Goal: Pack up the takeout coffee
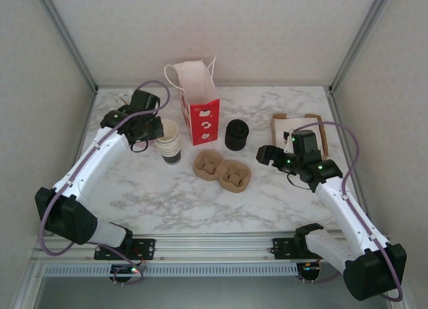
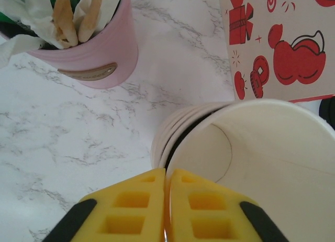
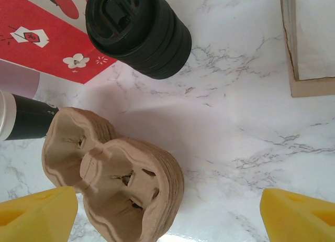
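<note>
1. White marble worktop [image 1: 167, 195], walled by pale panels, with both arm bases at its 6 o'clock edge.
2. A stack of brown cardboard cup carriers [image 1: 222, 170] lies near the middle of the worktop.
3. The right gripper [image 1: 264, 154] hangs just at 3 o'clock of the carriers, above bare marble. Its jaws are spread wide and hold nothing.
4. A stack of cups [image 1: 170, 148], cream with a dark lower part, stands upright at 10 o'clock of the carriers. The top cup [image 2: 261, 142] sits nested in it, with no lid on.
5. The left gripper [image 2: 166, 175] is at the stack's 9 o'clock side. Its yellow fingers [image 2: 131, 205] are pressed together on the near rim of the top cup, pinching the paper wall between them.
6. A squat stack of black lids [image 1: 236, 135] stands at 1 o'clock of the carriers, apart from the cups.
7. A red paper bag [image 1: 200, 118] with white handles stands open at 12 o'clock, between cups and lids and slightly farther back.
8. A pink pot [image 2: 99, 53] of napkins and wooden sticks stands beyond the cups in the left wrist view.
9. A shallow cardboard box [image 1: 277, 125] lies at 2 o'clock.
</note>
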`<state>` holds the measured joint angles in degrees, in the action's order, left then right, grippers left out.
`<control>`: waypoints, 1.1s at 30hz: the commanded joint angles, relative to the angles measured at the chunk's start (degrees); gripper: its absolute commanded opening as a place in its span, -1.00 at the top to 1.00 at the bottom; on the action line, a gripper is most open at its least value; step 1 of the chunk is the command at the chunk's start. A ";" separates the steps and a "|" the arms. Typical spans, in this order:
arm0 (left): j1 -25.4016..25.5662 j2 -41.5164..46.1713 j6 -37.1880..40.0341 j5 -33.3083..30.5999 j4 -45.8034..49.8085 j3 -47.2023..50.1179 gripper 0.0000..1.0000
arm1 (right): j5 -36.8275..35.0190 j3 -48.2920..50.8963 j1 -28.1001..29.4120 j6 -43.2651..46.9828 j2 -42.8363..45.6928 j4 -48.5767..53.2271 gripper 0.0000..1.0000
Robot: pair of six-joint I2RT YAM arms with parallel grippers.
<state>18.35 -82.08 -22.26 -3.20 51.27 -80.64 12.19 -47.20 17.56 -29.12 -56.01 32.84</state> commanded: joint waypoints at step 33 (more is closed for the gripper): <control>0.51 7.70 1.72 3.29 6.61 -13.73 1.00 | 1.96 -1.89 0.38 1.26 -1.08 1.63 -0.81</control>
<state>18.35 -77.95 -20.78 -2.52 56.01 -92.12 13.52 -47.11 17.56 -29.10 -56.66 32.91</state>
